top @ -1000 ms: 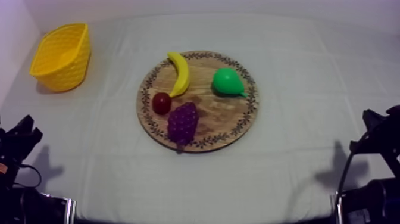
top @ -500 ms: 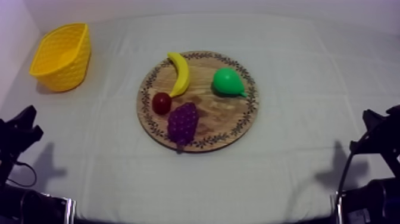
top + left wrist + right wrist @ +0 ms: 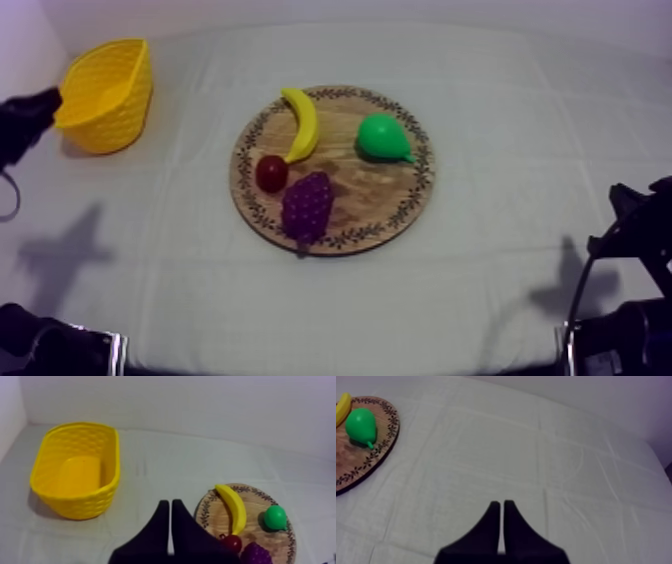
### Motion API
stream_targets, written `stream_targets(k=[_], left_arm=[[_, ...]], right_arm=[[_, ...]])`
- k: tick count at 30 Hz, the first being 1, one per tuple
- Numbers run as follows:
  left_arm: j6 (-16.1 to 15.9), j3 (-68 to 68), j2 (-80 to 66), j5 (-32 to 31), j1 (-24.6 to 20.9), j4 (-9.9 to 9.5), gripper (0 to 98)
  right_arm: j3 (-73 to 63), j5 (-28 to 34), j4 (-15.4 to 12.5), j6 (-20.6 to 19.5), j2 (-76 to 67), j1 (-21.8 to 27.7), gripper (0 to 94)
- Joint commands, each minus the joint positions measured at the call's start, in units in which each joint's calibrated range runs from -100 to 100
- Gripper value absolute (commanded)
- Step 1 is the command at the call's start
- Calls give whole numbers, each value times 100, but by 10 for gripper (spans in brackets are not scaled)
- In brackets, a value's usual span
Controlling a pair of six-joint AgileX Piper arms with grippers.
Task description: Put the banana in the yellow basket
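Plainly, the banana lies flat on the round wooden board, on its far-left part. It is a smooth, bright yellow toy, gently curved and narrowing at both ends. Its far end reaches toward the patterned rim, and its near end sits just beside the small red fruit. A purple bunch of grapes lies close to that fruit on the nearer side, and the green pear rests on the board's right part, apart from the banana.

The yellow basket stands at the far left of the counter, well apart from the board. The left arm comes in at the left edge, just beside the basket. In the left wrist view the left jaws lie together as a narrow wedge — above the cloth between basket and board. The right arm sits low at the right edge, and the right jaws are likewise pressed together with nothing between them, over bare cloth to the right of the board.
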Motion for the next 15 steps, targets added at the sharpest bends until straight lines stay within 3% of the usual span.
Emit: stream_targets(k=[1,5,15], left_arm=[[105,-1099,1149,163,75,-100,0],[359,-2139,2013,567,252,-389,0],[792,-4476,3836,1963,890,-758,23]], right_arm=[[-3,-1,1,5,4,1,6],[-3,-1,1,5,4,1,6],[-3,-1,1,5,4,1,6]])
